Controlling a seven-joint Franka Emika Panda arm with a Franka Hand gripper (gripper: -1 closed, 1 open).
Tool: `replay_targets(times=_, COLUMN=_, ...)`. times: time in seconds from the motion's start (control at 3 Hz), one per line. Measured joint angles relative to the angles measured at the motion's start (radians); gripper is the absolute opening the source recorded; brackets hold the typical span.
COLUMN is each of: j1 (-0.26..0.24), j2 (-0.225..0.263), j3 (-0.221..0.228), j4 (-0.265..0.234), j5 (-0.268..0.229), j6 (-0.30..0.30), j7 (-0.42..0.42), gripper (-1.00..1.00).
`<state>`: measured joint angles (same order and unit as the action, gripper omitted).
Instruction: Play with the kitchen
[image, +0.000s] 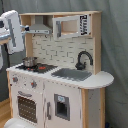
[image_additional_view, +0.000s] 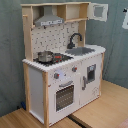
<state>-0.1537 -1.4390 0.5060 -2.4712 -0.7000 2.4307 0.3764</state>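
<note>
On a wooden floor before a grey curtain stands the kitchen. The arm hangs at the first exterior view's left; its claw's state cannot be told.

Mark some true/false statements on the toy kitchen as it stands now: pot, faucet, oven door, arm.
1. The small steel pot sits on the stovetop, not in the sink. True.
2. The black faucet stands at the front edge of the counter. False: it rises behind the sink, by the tiled back wall.
3. The oven door hangs open. False: it is shut, in both exterior views.
4. The robot arm shows at the first exterior view's left, above the stove side. True.
5. The hood hangs over the sink. False: it is over the stovetop.
</note>
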Motion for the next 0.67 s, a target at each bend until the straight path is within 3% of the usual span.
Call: replay_targets(times=0.67, j1=-0.058, j2=0.056, j3=-0.068, j4=-0.009, j5=0.0, j6=0.175, j7=-0.063, gripper=-1.0)
